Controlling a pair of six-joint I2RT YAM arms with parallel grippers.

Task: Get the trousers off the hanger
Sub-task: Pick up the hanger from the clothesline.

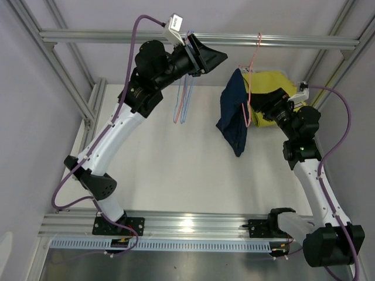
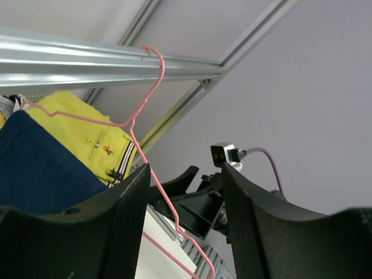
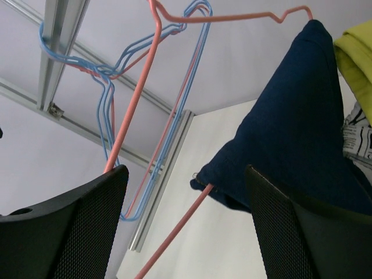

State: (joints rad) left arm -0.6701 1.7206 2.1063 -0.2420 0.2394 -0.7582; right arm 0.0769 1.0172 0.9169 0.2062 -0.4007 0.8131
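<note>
Up under the rail [image 1: 293, 41], navy trousers [image 1: 234, 120] hang draped over a pink hanger [image 1: 254, 57], with yellow trousers [image 1: 270, 82] just behind them. Level with the rail, the left gripper [image 2: 186, 174] has its jaws parted, holding nothing. Below the rail, beside the navy trousers, the right gripper [image 3: 186, 195] gapes wide, empty.

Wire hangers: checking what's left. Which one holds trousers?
The right-hand pink wire hanger, draped with dark navy cloth trousers; the blue and pink bunch further left hangs bare.
</note>
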